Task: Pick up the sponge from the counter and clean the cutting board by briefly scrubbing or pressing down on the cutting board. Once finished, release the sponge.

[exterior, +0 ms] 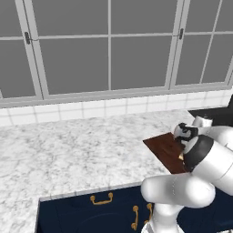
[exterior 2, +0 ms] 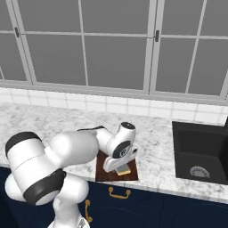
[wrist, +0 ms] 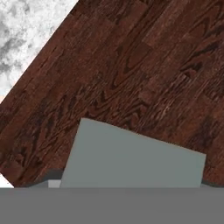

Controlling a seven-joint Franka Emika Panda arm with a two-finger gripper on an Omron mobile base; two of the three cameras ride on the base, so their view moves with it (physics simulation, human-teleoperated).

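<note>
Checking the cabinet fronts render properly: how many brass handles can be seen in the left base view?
3: one horizontal brass handle on the drawer, two vertical ones below, beside the arm. Others may be hidden behind it.

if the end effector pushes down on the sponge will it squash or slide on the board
The small grey-green-topped yellow sponge probably compresses a little, as such blocks are usually soft. It lies flat on the dark reddish-brown wooden cutting board, so tipping or rolling seems unlikely. Pushed sideways, it may drag over the grainy wood; the thin board could shift on the white-and-grey marble counter.

Even, flat rendered light, sharp throughout; faint shadow on the counter (exterior: 68, 150); no glare.
</note>
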